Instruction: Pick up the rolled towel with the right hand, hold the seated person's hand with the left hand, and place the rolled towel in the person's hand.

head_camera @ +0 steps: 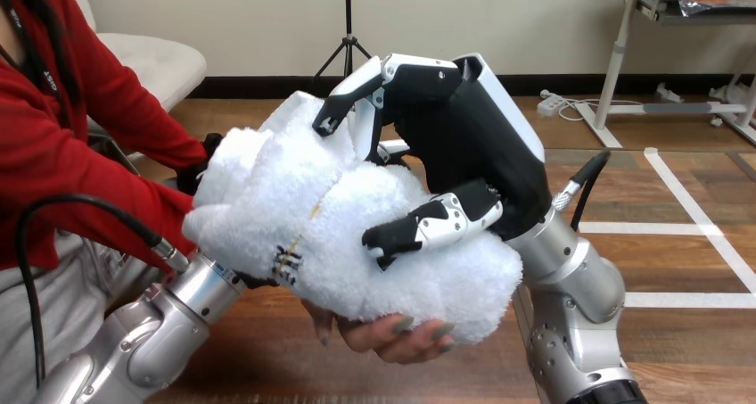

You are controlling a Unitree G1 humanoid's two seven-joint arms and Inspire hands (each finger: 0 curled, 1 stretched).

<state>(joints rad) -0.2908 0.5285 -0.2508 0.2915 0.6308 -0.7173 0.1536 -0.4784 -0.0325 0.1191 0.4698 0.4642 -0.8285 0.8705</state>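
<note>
Person's red sleeve (pixel 107 190) at far left, reaching in toward the towel's left end.

Left arm (pixel 165 324) rises from the lower left corner; wrist meets the towel's lower left edge. Left hand (pixel 257 282) almost wholly covered by the towel, just a dark sliver showing. It is partly open; cannot tell whether it is holding anything.

Rolled towel (pixel 294 199): white, fluffy, bulky, held up in mid-view and lying slantwise, upper end at left, lower end at right.

Person's hand (pixel 392 337) directly under the towel's lower right part, palm up, fingertips curling up against its underside. Touching.

Right hand (pixel 464 145) on the towel's right half, arm coming up from the lower right. Its fingers (pixel 343 105) hooked over the top, thumb (pixel 419 230) pressed into the front face. Firmly clamped round the towel.
</note>
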